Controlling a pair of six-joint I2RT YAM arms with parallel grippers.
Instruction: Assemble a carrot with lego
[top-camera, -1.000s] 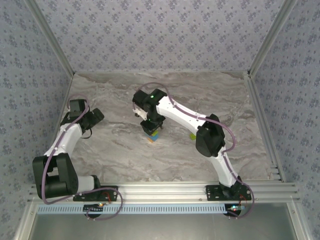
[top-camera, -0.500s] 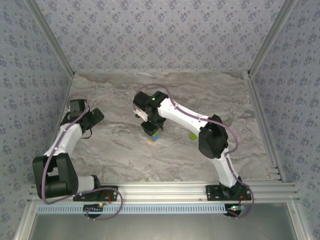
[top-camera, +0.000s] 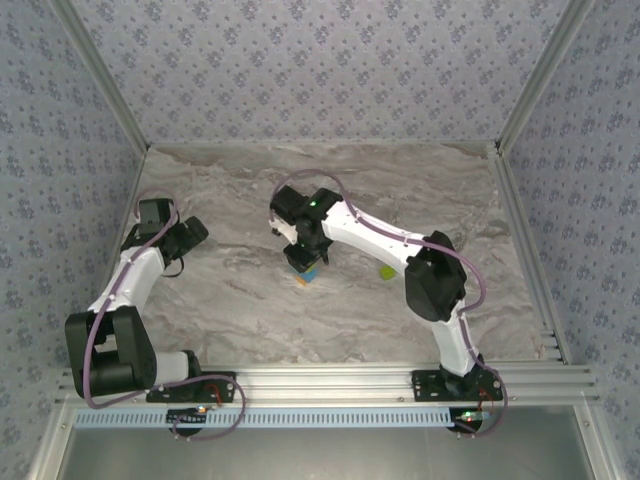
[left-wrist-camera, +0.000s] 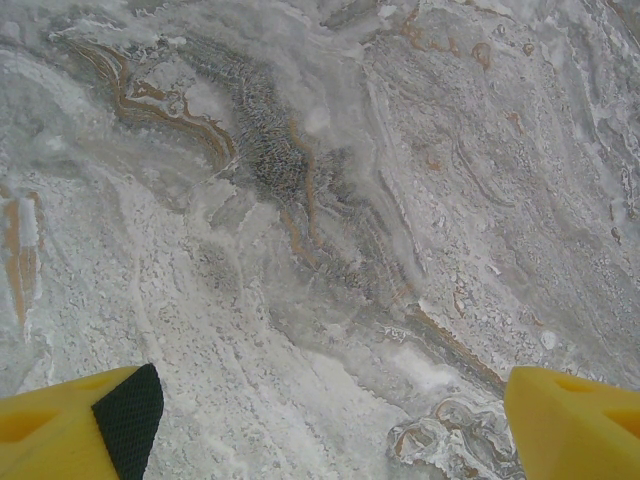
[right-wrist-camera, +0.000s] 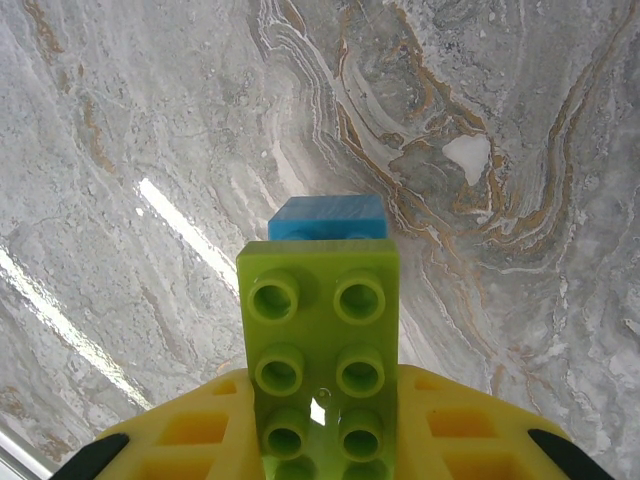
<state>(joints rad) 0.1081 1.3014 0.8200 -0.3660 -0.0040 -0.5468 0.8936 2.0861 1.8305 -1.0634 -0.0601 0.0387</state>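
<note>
My right gripper (right-wrist-camera: 322, 440) is shut on a lime-green lego brick (right-wrist-camera: 320, 340), studs facing the camera. A blue brick (right-wrist-camera: 330, 218) pokes out just past the green brick's far end, and I cannot tell whether the two are joined. From above, the right gripper (top-camera: 302, 256) sits over a small stack (top-camera: 307, 275), part of the carrot, showing blue with orange at its near end. My left gripper (left-wrist-camera: 335, 425) is open with bare table between its yellow fingers (left-wrist-camera: 570, 420). From above, the left gripper (top-camera: 192, 233) rests far to the left of the stack.
A loose lime-green brick (top-camera: 386, 271) lies on the marble table (top-camera: 250, 310) to the right of the stack, beside the right arm's forearm. Patterned walls and metal rails (top-camera: 520, 250) enclose the table on all sides.
The right gripper has barely moved over the stack, still gripping the green brick. The left arm has not moved.
</note>
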